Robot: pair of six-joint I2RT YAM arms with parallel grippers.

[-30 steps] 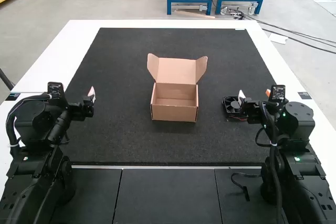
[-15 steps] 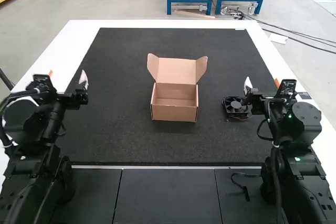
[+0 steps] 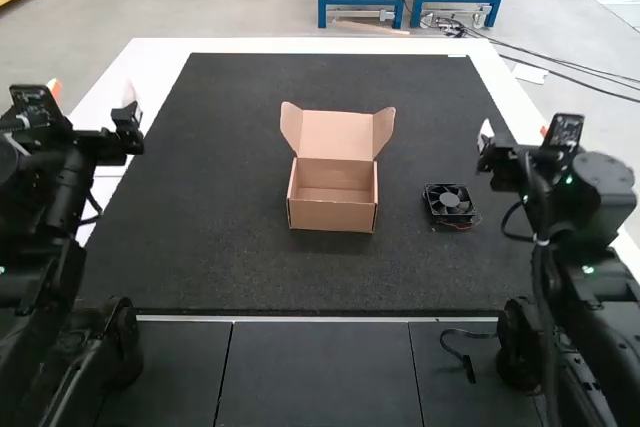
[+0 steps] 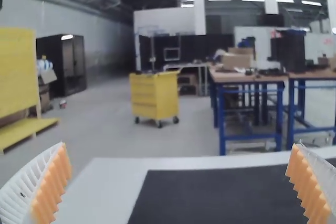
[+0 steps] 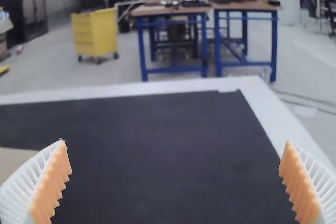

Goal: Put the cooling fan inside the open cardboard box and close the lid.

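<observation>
The white bench [image 3: 150, 57] carries a black mat [image 3: 230, 247] over most of its top. The cardboard box [image 3: 333, 197] stands in the middle of the mat with its lid upright. The cooling fan [image 3: 450, 203] lies flat on the mat near the box's right side, not touching it. The left hand [image 3: 128, 125] is near the bench's left edge and the right hand [image 3: 488, 155] is right of the fan. Both have their fingers [image 4: 50, 190] spread apart and hold nothing.

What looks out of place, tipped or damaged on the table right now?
Nothing stands out. The cardboard box stands upright on the mat with its lid open, and the cooling fan lies flat beside it, not touching. The left hand and right hand are open and empty.
</observation>
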